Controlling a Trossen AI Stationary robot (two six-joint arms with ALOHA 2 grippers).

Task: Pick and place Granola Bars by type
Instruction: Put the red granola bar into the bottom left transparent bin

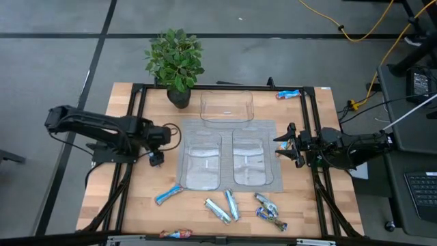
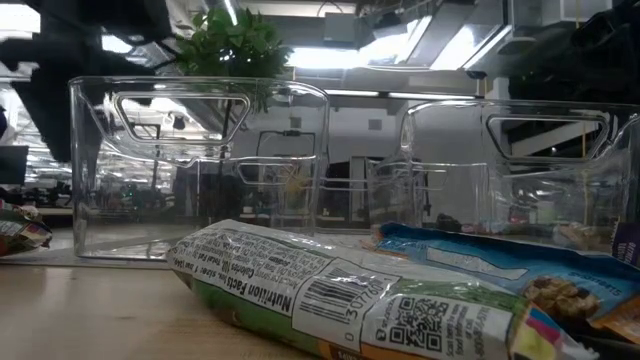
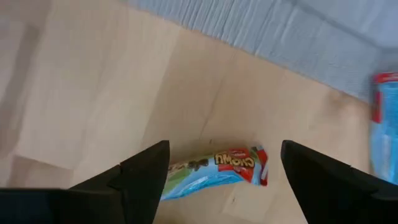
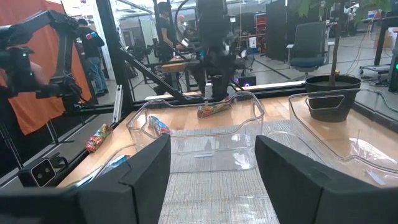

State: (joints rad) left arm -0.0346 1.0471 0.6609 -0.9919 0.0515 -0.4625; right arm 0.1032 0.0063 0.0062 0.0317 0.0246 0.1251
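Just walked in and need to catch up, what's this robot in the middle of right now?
It is sorting granola bars into clear trays, and all three trays look empty. The left gripper is open over bare wood beside the grey mat, with a blue bar lying on the table between its fingers in the left wrist view. The right gripper waits open at the mat's other side, holding nothing. Most bars lie along the front edge, one at the back.

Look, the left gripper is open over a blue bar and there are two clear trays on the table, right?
Not quite: the high view shows three trays, two on the grey mat and a third behind them. The left gripper is indeed open over a blue bar.
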